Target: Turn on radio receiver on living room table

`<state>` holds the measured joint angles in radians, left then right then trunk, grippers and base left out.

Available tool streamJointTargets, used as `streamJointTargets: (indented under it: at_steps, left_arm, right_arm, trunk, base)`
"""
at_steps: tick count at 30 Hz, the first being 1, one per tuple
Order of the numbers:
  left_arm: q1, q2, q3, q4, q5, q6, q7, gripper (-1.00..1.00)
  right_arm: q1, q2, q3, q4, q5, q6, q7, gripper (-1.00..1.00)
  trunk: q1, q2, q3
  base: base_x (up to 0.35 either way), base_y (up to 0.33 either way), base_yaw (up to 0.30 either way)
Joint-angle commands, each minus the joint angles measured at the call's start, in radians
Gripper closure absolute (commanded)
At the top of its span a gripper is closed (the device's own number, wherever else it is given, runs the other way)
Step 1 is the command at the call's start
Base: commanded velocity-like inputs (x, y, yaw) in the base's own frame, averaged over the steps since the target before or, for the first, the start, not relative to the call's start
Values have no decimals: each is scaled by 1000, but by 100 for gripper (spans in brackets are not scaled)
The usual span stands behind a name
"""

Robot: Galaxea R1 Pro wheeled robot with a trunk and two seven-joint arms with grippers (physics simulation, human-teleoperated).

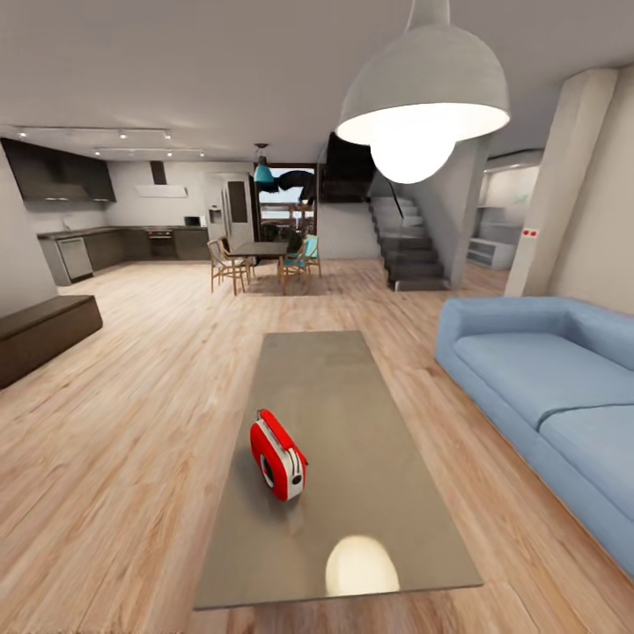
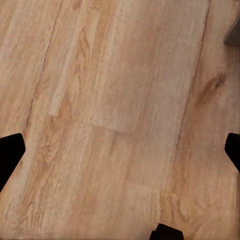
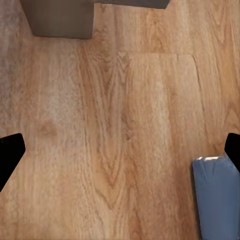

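You have the radio receiver [image 1: 278, 455] upright on the coffee table [image 1: 352, 414], left of its middle toward the near end, blue sofa [image 1: 546, 379] to the right. Both wrist views face plank floor [image 2: 120, 100]; left end effector [image 2: 120, 150] and right end effector [image 3: 120, 150] are spread wide.

Light wood plank floor [image 2: 120, 115] is spreading under the left claw [image 2: 120, 147], whose dark fingertips [image 2: 10, 150] are sitting wide apart at three and nine o'clock; a grey corner [image 2: 234, 35] is peeking in at two o'clock.
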<state>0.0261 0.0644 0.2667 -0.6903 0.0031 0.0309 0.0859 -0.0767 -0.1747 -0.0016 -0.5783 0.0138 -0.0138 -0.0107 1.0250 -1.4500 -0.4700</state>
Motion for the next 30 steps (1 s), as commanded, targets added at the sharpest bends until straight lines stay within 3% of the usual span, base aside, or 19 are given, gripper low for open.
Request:
streamJointTargets:
  at_steps: [1, 15, 23, 30]
  left_arm:
    - [0, 0, 0, 0, 0, 0, 0, -100]
    - [0, 1, 2, 0, 0, 0, 0, -100]
    - [0, 1, 2, 0, -1, 0, 0, -100]
    - [0, 0, 2, 0, 0, 0, 0, -100]
  right_arm:
    - [0, 0, 0, 0, 0, 0, 0, -100]
    - [0, 0, 0, 0, 0, 0, 0, -100]
    - [0, 0, 0, 0, 0, 0, 0, -100]
    - [0, 0, 0, 0, 0, 0, 0, -100]
  trunk:
    - [0, 0, 0]
    - [0, 0, 0]
    - [0, 0, 0]
    - [0, 0, 0]
  base:
    - [133, -282, 295]
    - [177, -251, 295]
    - [317, -41, 243]
    - [151, 0, 48]
